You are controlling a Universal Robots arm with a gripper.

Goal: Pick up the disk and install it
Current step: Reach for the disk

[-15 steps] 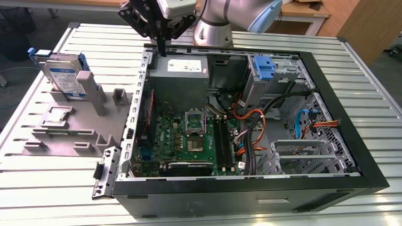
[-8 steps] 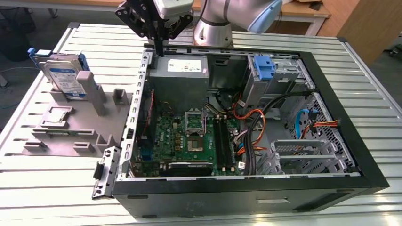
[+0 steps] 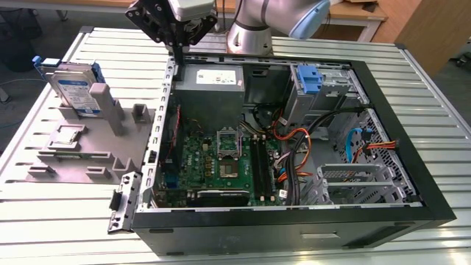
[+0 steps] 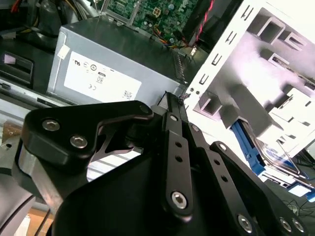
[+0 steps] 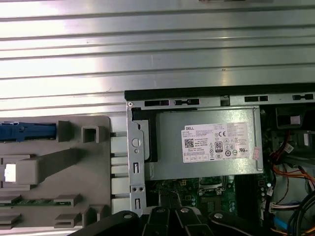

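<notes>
The disk (image 3: 74,88), a silver drive with a white-and-blue label in a blue bracket, stands on edge in the grey fixture (image 3: 88,154) at the exterior view's left, outside the open computer case (image 3: 294,221). The second wrist view shows its blue frame (image 4: 253,150), and the first wrist view shows its blue edge (image 5: 24,132). My gripper (image 3: 176,52) hangs over the case's far corner, near the power supply and to the exterior view's right of the disk, apart from it. In the second wrist view the gripper (image 4: 170,98) has its black fingers closed together, with nothing held.
Inside the case lie the grey power supply (image 3: 209,83), the green motherboard (image 3: 220,160), loose cables (image 3: 294,143), a blue drive bay latch (image 3: 309,80) and a metal drive cage (image 3: 353,182). A small square chip (image 3: 66,137) rests on the fixture. All stand on a slatted metal table (image 3: 59,221).
</notes>
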